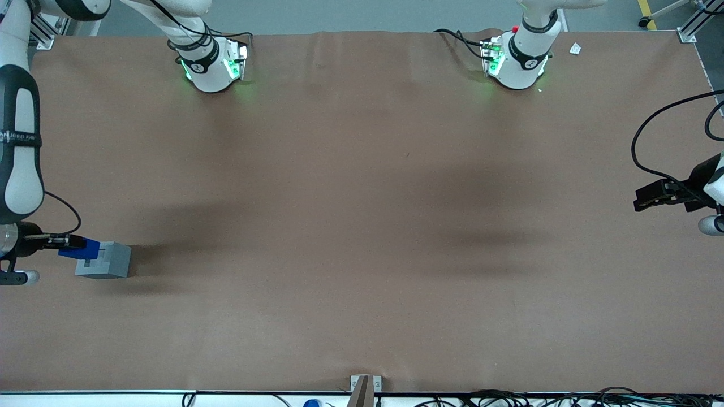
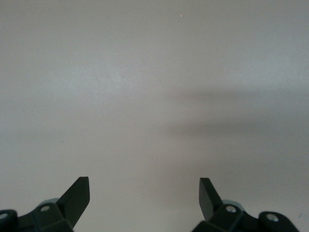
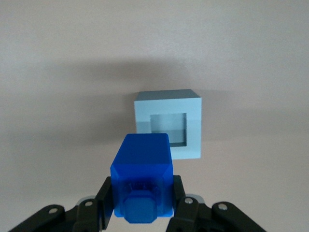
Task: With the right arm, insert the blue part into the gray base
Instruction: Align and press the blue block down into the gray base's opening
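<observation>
The brown paper-covered table (image 1: pixel 362 226) carries the task items at the working arm's end. The white multi-jointed right arm (image 1: pixel 20 147) reaches down there, with its black two-finger gripper (image 1: pixel 65 242) just beside the base.

The light-gray plastic cube base (image 1: pixel 104 261) stands on the table with its square recess facing up. In the right wrist view the gray base (image 3: pixel 169 124) shows the recess open and unoccupied.

The small bright-blue plastic block (image 1: pixel 80 249) is held clear of the table, at the edge of the base that faces the working arm. In the right wrist view the blue part (image 3: pixel 142 179) overlaps the near-left corner of the base and of its recess. The recess therefore lies ahead of the gripper (image 3: pixel 142 205) and to the right in that view. Judged from this, insertion requires a short shift forward and to the right to centre the block over the recess, then a descent.

The fingers are clenched on the two opposite sides of the blue part.
</observation>
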{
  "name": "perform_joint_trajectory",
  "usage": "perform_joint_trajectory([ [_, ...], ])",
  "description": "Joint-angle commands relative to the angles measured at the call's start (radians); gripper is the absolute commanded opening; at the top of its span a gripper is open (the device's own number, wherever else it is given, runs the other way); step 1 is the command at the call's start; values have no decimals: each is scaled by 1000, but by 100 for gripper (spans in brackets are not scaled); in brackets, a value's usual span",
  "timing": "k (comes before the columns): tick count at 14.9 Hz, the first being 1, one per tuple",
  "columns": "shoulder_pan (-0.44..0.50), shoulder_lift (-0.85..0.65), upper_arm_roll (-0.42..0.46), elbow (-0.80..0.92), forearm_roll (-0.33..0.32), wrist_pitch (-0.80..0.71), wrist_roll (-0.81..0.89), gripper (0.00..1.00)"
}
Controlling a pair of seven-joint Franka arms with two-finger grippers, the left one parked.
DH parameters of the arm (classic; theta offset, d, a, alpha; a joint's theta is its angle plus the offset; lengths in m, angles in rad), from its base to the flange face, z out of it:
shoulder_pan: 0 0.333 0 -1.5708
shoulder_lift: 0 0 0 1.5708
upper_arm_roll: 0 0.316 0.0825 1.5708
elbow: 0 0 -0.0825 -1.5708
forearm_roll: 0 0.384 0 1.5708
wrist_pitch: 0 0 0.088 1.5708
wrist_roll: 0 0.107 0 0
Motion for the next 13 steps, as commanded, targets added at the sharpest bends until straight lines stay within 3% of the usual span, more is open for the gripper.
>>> perform_joint_trajectory([
  [1, -23, 86, 16, 147, -8, -72, -27, 1],
  [13, -35, 152, 15, 173, -17, -66, -59, 1],
])
